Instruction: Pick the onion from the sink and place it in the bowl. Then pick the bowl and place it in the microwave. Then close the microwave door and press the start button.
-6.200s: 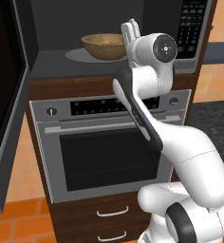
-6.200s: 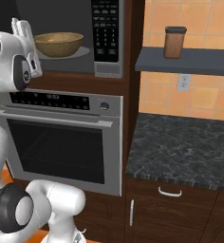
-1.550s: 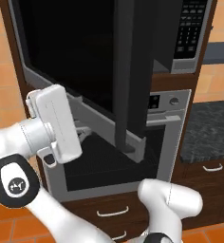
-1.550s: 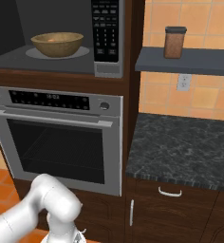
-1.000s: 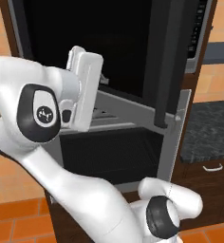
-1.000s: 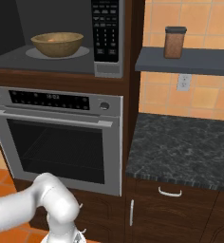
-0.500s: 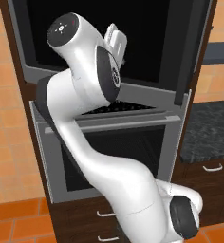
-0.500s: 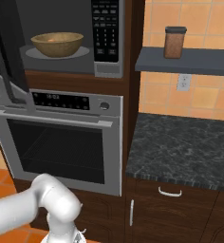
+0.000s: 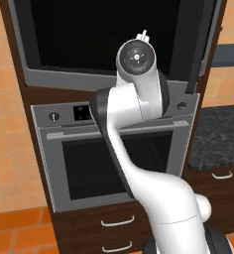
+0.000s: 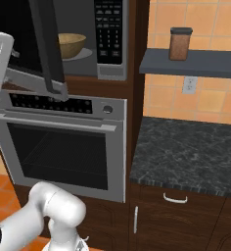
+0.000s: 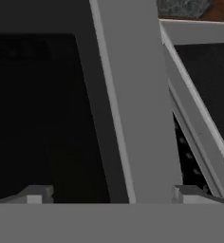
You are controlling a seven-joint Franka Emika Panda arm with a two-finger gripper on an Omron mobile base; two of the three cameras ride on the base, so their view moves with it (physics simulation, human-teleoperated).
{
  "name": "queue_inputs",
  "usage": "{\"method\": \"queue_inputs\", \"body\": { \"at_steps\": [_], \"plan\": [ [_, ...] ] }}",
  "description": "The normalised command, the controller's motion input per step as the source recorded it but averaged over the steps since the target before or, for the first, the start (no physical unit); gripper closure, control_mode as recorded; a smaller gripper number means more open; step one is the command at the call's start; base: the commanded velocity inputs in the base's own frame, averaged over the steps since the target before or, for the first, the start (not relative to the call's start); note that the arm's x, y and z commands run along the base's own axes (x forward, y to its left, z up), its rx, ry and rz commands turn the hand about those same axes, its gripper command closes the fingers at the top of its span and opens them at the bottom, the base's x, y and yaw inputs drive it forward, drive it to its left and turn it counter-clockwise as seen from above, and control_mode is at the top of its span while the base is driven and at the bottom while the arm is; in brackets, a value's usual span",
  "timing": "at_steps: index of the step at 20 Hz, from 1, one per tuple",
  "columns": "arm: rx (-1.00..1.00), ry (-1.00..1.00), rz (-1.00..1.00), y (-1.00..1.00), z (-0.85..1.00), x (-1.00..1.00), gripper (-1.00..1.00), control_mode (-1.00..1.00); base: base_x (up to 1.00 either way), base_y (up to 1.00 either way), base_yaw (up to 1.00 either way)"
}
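the gripper [image 11: 109,192] sits right up against the microwave door [image 11: 133,104], its two finger tips set wide apart at the bottom of the hand view with nothing between them; the jaws are spread about as far as they go and grip nothing. the door's grey frame runs as a slanted band between the tips, with its black glass to one side, and whether a tip touches the frame cannot be told. in the left base view the white arm's elbow and wrist cover the lower middle of the door, so the hand itself is hidden behind them. the microwave door [image 9: 109,39] spans most of the cabinet's upper part there, nearly shut, its right edge standing a little off the front.

below it the steel oven [image 10: 58,142] is shut, its control strip partly covered by the door's lower corner in the right base view. past the door's edge, the microwave [image 10: 110,39] cavity shows a narrow slice: the bowl [image 10: 71,45] rests on the cavity floor, its left part cut off by the door. the onion cannot be made out inside it. further right, a brown jar [image 10: 180,43] stands on the shelf [image 10: 196,63] above the dark counter [image 10: 186,157].
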Motion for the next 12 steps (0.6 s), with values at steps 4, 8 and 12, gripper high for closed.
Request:
{"method": "queue_inputs", "body": {
  "at_steps": [4, 8, 12],
  "plan": [
    [0.14, -0.04, 0.10, 0.00, 0.00, 0.65, -1.00, -1.00, 0.00, 0.00, 0.00],
    [0.14, -0.04, 0.10, 0.00, 0.00, 0.58, -1.00, -1.00, 0.00, 0.00, 0.00],
    [0.14, -0.02, 0.10, 0.00, 0.00, 0.63, -1.00, -1.00, 0.00, 0.00, 0.00]
  ]
}}
